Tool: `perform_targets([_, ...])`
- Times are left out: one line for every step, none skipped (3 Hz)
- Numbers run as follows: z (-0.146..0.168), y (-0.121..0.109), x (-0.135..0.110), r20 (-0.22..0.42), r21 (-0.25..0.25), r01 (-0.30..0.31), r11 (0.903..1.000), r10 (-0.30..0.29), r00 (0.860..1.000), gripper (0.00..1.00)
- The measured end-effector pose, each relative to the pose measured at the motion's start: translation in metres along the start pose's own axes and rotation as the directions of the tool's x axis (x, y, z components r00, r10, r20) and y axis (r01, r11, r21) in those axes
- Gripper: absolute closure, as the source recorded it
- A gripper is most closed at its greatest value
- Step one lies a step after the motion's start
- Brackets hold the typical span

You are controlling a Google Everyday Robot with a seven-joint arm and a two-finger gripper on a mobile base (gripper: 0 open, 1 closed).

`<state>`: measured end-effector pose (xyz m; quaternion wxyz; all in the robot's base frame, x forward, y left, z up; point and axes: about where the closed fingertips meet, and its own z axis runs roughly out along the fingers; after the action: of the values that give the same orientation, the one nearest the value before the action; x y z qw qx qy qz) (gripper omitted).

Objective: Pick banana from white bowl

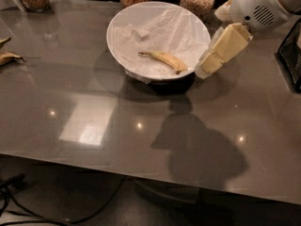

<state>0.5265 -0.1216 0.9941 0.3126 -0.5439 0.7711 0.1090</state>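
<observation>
Cream-coloured and angled down to the left, the gripper [206, 68] hangs just outside the right rim of the white bowl [123, 28], its tip close to the rim and above the glossy grey table [94, 126]. It is fully open; nothing shows in its grasp. Left of the tip, the banana [164, 59] lies on the crinkled paper lining, its dark end nearest the gripper and its stem pointing away.
</observation>
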Motion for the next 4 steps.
perform_targets([0.001, -0.010, -0.006, 0.037, 0.054, -0.008, 0.9985, 0.006, 0.999, 0.00])
perform_targets([0.016, -0.030, -0.024, 0.095, 0.114, -0.032, 0.9930, 0.022, 0.995, 0.00])
perform_targets([0.040, -0.051, -0.038, 0.124, 0.145, -0.067, 0.9872, 0.049, 0.991, 0.00])
perform_targets([0.070, -0.071, -0.045, 0.128, 0.145, -0.093, 0.9851, 0.074, 0.989, 0.10])
